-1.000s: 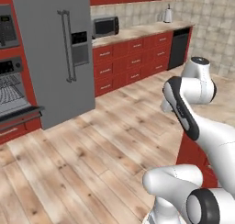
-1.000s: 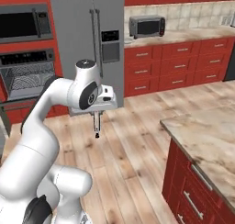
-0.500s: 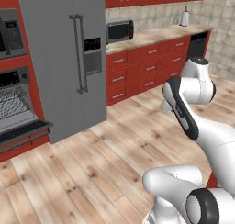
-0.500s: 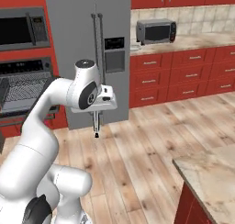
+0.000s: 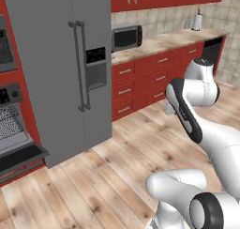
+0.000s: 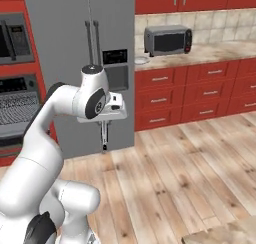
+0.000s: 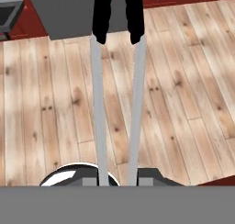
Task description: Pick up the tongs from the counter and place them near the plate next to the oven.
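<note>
The tall grey fridge (image 5: 56, 73) is being taken as the landmark. In the right base view it (image 6: 75, 38) is being seen standing behind the arm. The wooden floor (image 5: 108, 186) is being shown spreading out in front of the fridge.

To the right of the fridge, the marbled desk (image 5: 159, 42) is being seen running along the wall over red cabinet fronts. In the right base view the desk (image 6: 220, 50) is being shown starting right beside the fridge. On it, near the fridge, the grey oven (image 6: 167, 39) is being shown with its dark glass door facing the room; in the left base view the oven (image 5: 126, 37) is being seen at the same end of the desk. Between the oven and the fridge, the pale plate (image 6: 142, 60) is being shown lying flat on the desk.

A dark panel (image 6: 115, 56) is being shown on the fridge door; any marks on it are too small to be read.

The tongs (image 6: 104, 140) are being held in front of the fridge's lower door, well apart from the plate. Their long axis is being kept upright, with the tips pointing down at the floor. In the hand view the tongs (image 7: 97, 103) are being seen as two silvery arms side by side, with their black tips at the fridge's lower edge.

The claw (image 6: 104, 129) is being kept clamped on the tongs' upper end; in the hand view the claw (image 7: 118, 181) is being seen with a tip pressed against each arm.
</note>
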